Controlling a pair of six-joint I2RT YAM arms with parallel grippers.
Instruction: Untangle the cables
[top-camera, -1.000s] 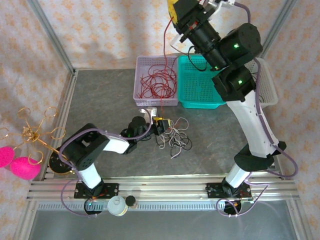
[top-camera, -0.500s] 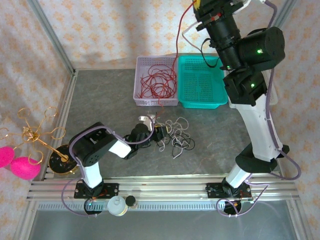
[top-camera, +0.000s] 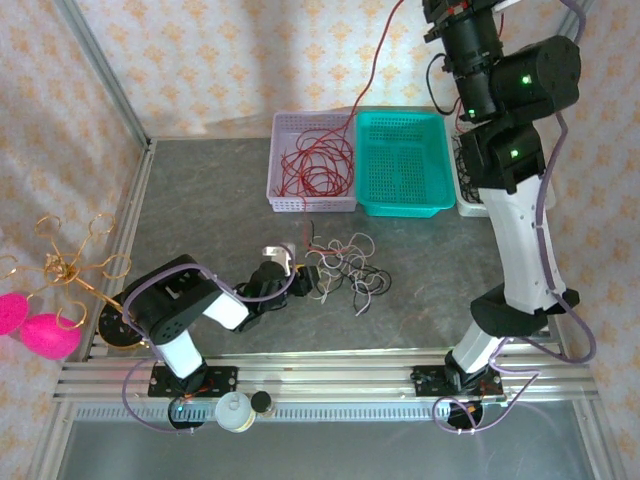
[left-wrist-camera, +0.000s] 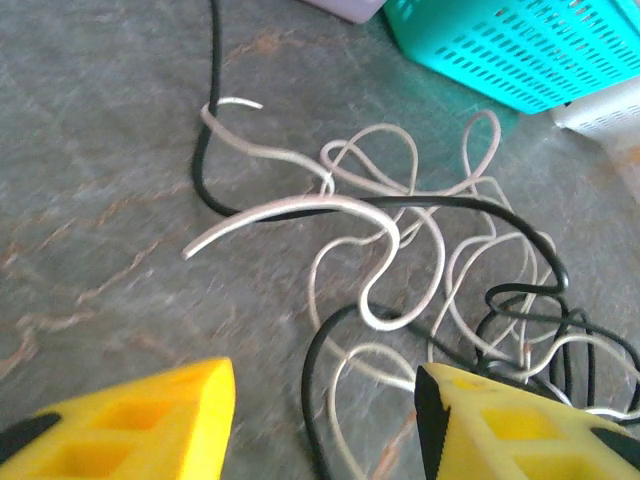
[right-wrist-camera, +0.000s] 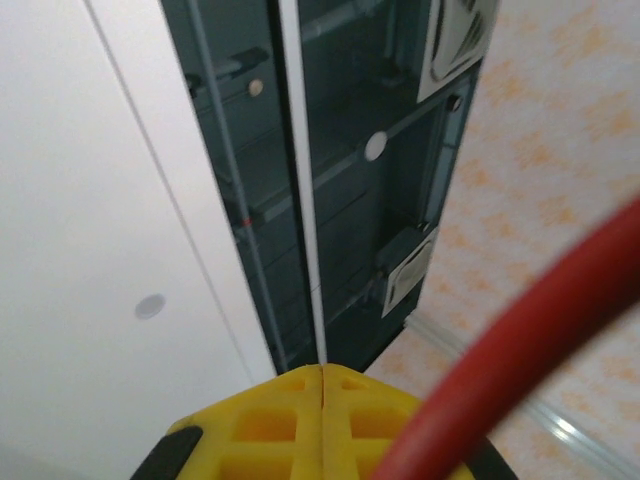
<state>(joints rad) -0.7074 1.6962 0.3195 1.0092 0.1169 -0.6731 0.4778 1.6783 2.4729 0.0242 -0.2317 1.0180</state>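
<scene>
Cables (top-camera: 342, 270) tangled centrally, red cable (top-camera: 315, 165) crossing basket (top-camera: 310, 204) rim

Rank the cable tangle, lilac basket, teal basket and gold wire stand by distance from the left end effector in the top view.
1. Cable tangle, just right of the left end effector.
2. Lilac basket, behind.
3. Teal basket, back right.
4. Gold wire stand, far left.

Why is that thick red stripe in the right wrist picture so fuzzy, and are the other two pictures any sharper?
Right wrist view: the red cable lies very near the lens, so it blurs. Left wrist view: the yellow fingers are soft, the white cable fairly crisp. Top view: sharp, evenly lit.
</scene>
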